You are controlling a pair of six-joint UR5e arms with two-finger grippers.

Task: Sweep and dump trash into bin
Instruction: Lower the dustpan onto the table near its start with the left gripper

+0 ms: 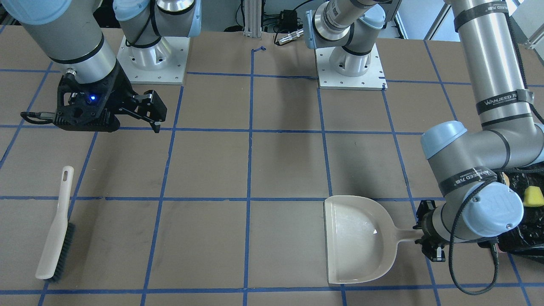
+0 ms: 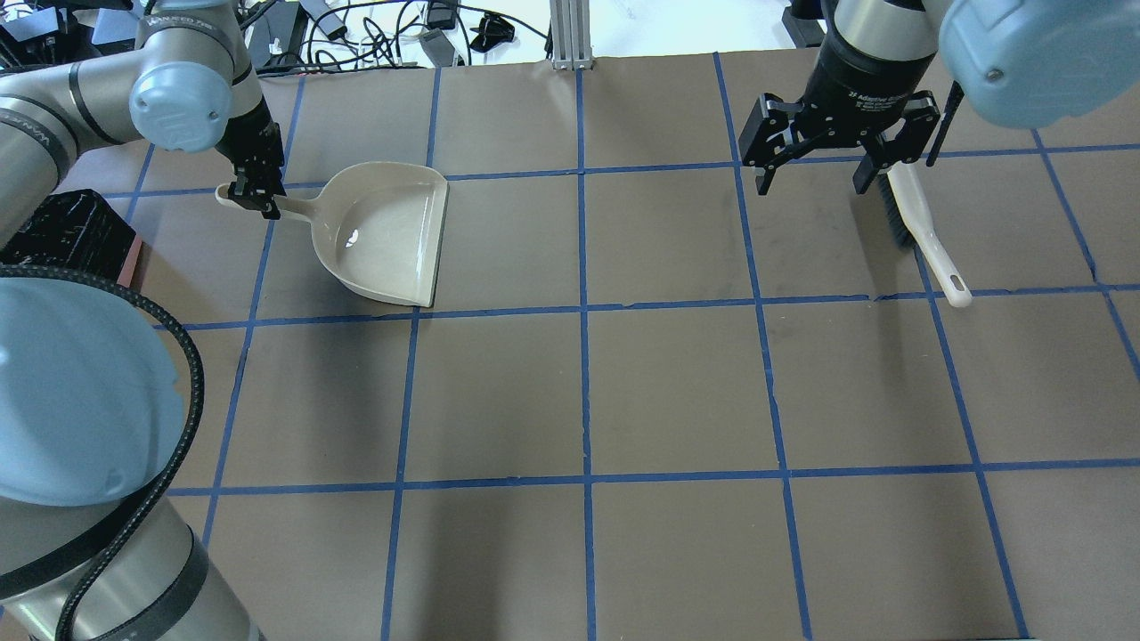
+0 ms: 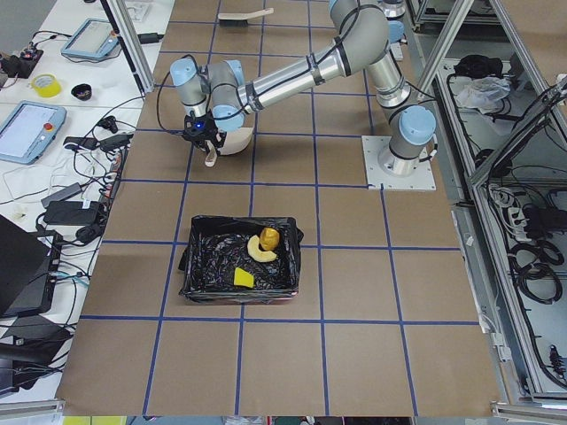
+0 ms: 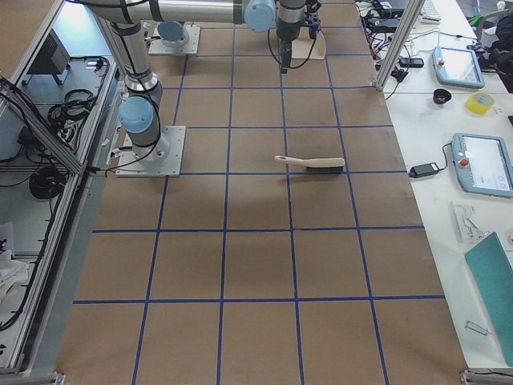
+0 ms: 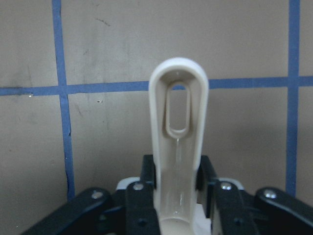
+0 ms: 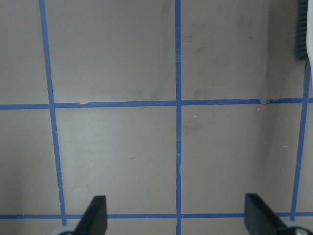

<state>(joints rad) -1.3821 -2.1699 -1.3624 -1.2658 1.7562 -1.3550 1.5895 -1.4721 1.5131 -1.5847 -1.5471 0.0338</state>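
Observation:
The bin (image 3: 197, 266), pink and lined with a black bag, holds all the trash: the potato-like lump (image 3: 270, 237), the croissant-like piece (image 3: 258, 251) and the sponge piece (image 3: 242, 278). The sponge piece also shows in the front view (image 1: 533, 196). My left gripper (image 2: 256, 190) is shut on the handle (image 5: 178, 147) of the beige dustpan (image 2: 392, 231), which is held empty above the table next to the bin (image 2: 71, 233). My right gripper (image 2: 812, 182) is open and empty, hovering above the table beside the brush (image 2: 917, 231).
The brush (image 1: 55, 229) lies loose on the table at my far right. The table is brown with a blue tape grid. The arm bases (image 1: 153, 59) stand at the robot's edge. Operator desks with tablets (image 4: 481, 164) line the far side.

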